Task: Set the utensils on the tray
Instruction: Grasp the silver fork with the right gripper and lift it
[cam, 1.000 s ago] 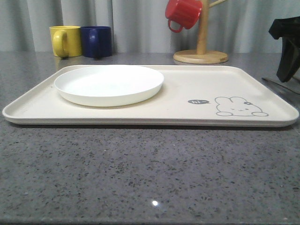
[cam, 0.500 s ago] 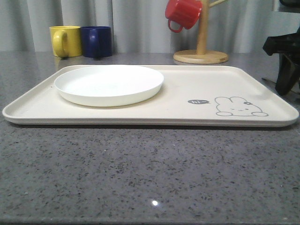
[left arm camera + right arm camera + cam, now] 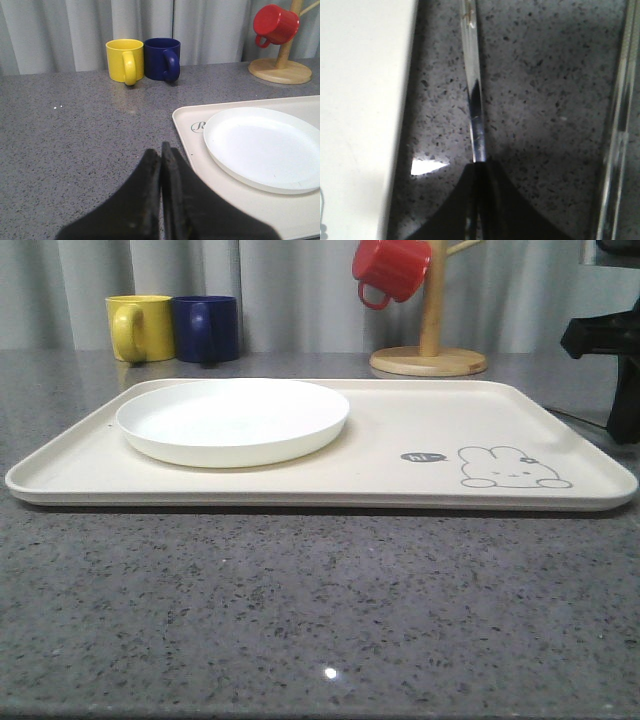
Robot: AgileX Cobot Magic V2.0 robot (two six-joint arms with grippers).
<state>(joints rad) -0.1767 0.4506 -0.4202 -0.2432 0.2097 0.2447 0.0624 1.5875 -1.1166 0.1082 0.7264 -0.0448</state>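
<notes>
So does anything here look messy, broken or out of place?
Nothing stands out. The white plate sits flat on the tray, the yellow mug and blue mug stand upright, and the red mug hangs on its wooden stand.

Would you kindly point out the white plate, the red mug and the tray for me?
white plate [image 3: 232, 421], front view, middle of its flat inside.
red mug [image 3: 393, 266], front view, its ribbed side.
tray [image 3: 400, 420], front view, bare floor right of the plate.

Left gripper [image 3: 161, 165]: two matte black, wedge-shaped fingers [image 3: 145, 200], tapering to blunt tips at lower centre of the left wrist frame (faint pale scuffs on them).
Right gripper [image 3: 481, 172]: similarly black tapered fingers, lower centre of the right wrist frame.
Right arm [image 3: 615, 360]: black, angular, blocky housing at the front frame's right edge.
</notes>
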